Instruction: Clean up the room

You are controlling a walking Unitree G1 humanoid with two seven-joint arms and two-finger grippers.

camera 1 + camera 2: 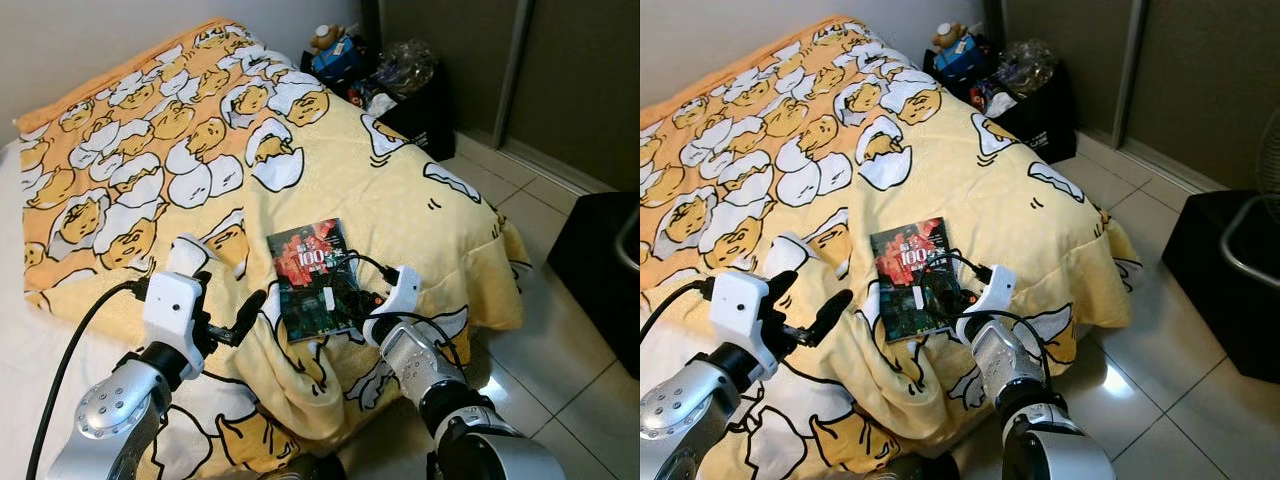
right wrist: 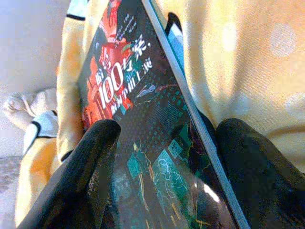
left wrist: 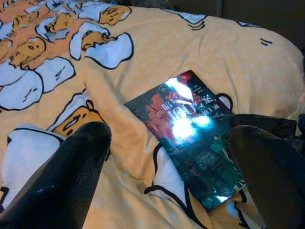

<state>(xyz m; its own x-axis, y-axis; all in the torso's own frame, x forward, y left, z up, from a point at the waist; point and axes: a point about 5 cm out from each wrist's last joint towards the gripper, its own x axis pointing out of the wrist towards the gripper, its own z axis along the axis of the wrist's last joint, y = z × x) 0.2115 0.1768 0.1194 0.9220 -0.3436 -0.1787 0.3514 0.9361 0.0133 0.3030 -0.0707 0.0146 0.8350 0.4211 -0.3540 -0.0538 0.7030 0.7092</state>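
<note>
The glossy dark book with red cover art (image 1: 312, 278) has its lower-right corner hidden behind the right gripper (image 1: 352, 312); the cover's smaller print is illegible.

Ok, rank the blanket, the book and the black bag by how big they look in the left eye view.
1. Blanket, by far the largest.
2. Book and black bag: they look alike in size. The bag stands farther from the camera and is partly hidden by the blanket, so I won't rank them.
</note>
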